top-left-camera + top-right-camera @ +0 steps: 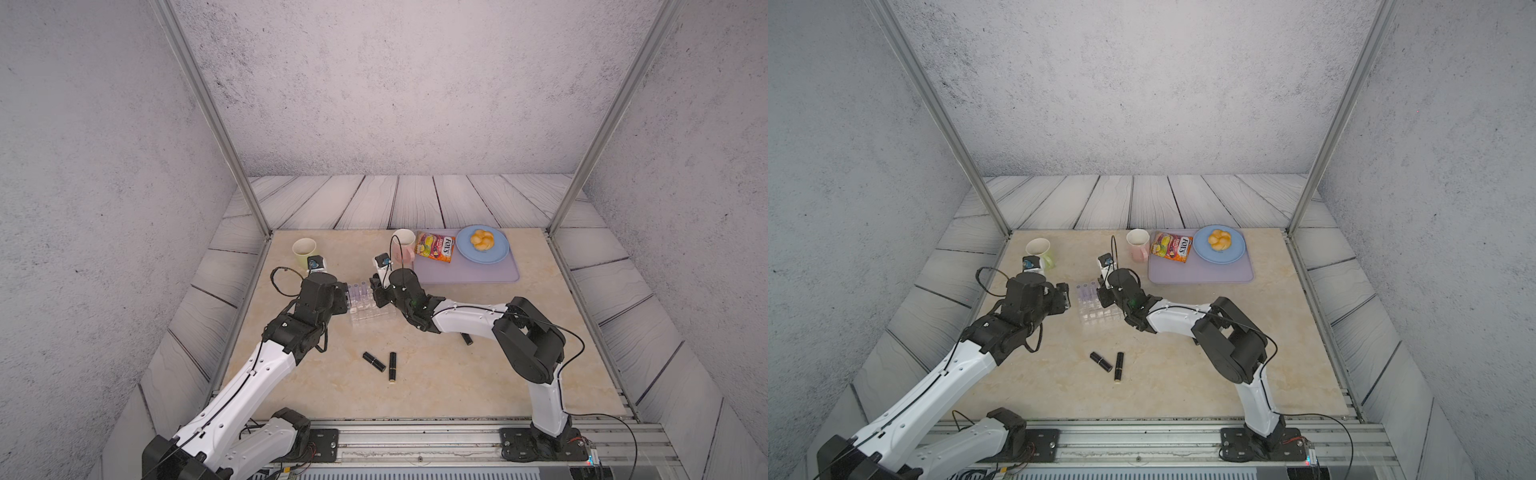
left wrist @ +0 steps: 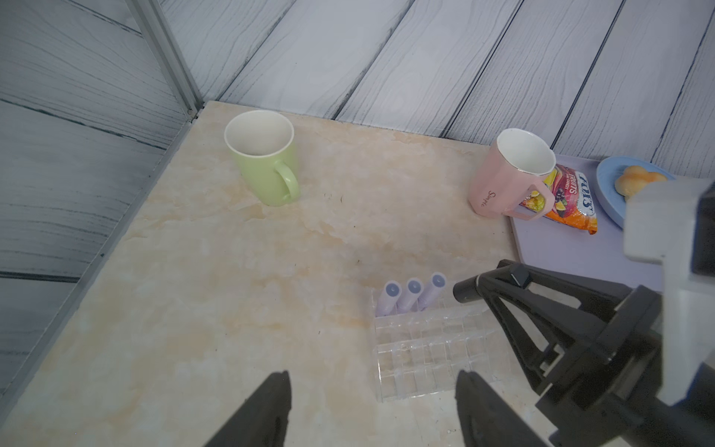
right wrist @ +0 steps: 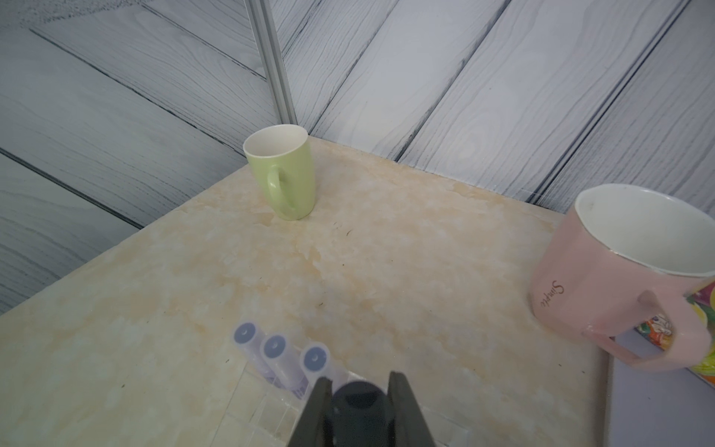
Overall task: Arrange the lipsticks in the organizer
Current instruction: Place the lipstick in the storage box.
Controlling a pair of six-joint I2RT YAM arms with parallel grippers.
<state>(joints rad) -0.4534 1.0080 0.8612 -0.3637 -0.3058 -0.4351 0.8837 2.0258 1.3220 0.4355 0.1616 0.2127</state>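
As the right gripper (image 3: 360, 387) clamps a black lipstick (image 3: 358, 410) above the clear organizer (image 2: 425, 348), beside three lilac lipsticks (image 2: 412, 296) already slotted, the left gripper (image 2: 374, 375) hangs wide open and empty alongside. A tilted descent could snag a divider and topple them.

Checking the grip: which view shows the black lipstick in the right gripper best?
The left wrist view: the black lipstick shows side-on, pinched by the right gripper near the organizer. The right wrist view shows only its end between the jaws; in both top views it cannot be made out.
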